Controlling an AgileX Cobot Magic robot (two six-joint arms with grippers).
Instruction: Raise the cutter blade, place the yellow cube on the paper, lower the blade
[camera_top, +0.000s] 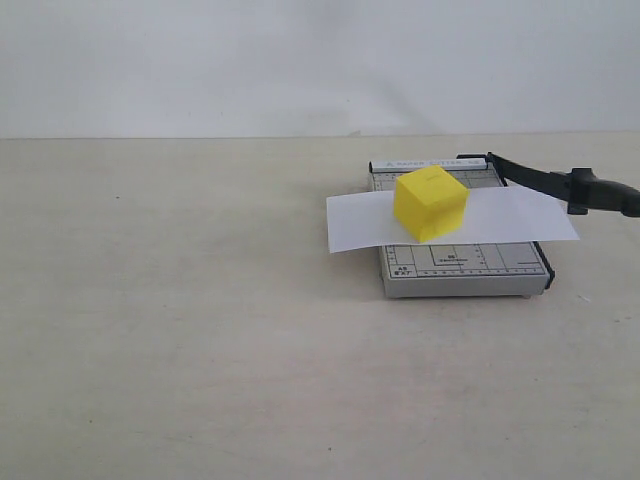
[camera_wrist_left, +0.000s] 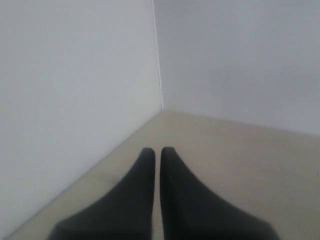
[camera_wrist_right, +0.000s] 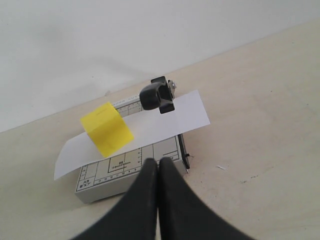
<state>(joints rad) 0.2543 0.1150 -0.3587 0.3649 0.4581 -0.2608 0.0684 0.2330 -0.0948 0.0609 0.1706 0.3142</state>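
The yellow cube (camera_top: 430, 203) sits on the white paper (camera_top: 350, 222), which lies across the grey cutter board (camera_top: 470, 265). The black cutter blade (camera_top: 545, 180) is raised, angling out to the right with its thick handle free in the air. Neither gripper appears in the exterior view. In the right wrist view my right gripper (camera_wrist_right: 158, 161) is shut and empty, held up well back from the board, short of the cube (camera_wrist_right: 106, 128), the paper (camera_wrist_right: 165, 122) and the blade handle (camera_wrist_right: 156, 96). My left gripper (camera_wrist_left: 155, 150) is shut and empty, far from the cutter.
The beige table (camera_top: 200, 300) stretches wide to the left of the cutter. A white wall (camera_top: 300, 60) backs the table. The left wrist view shows only a wall corner (camera_wrist_left: 161, 100) meeting the tabletop.
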